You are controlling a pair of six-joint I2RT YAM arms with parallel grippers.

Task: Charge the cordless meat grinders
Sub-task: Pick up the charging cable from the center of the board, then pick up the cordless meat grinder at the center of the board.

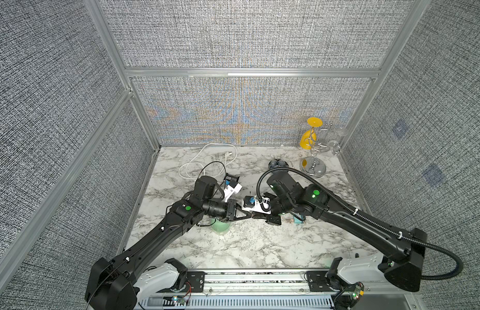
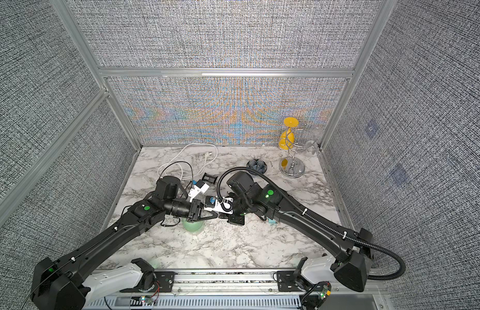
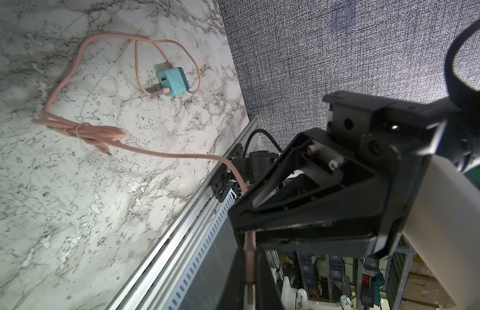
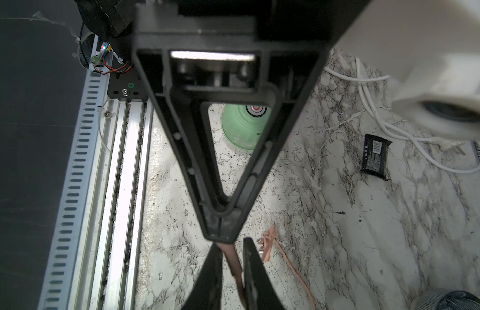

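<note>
1. Cordless meat grinder [image 1: 220, 228]: mint-green dome, upright on the marble worktop [image 1: 260, 247], left of centre. In both top views the left arm's wrist partly hides it. The right wrist view shows its round top button with a red ring.
2. Left end effector [image 4: 220, 228]: jaws pressed together, pinching the pink charging cable [image 3: 72, 69] near its free plug end. It hangs in the air above the worktop, just to the right of the grinder. The plug is apart from the grinder.
3. Right end effector [image 4: 233, 249]: meets the left one tip to tip. Its fingers stand on either side of the same cable with only a narrow gap between them. They do not pinch it yet.
4. Cable's other end is plugged into a teal plug adapter [image 3: 172, 80], which lies on the worktop right of centre, beside the right arm in both top views. The cable's middle length is tied in a bundle [image 3: 80, 131] lying on the worktop.
5. Also on the worktop:
   - a white power cord [image 1: 206, 158], looped at the back left
   - a black packet [image 4: 375, 155] beside the cord
   - a bowl of dark balls [image 1: 278, 163] at the back
   - a chrome glass rack [image 1: 312, 167] in the back right corner, carrying a yellow glass [image 1: 308, 139]
</note>
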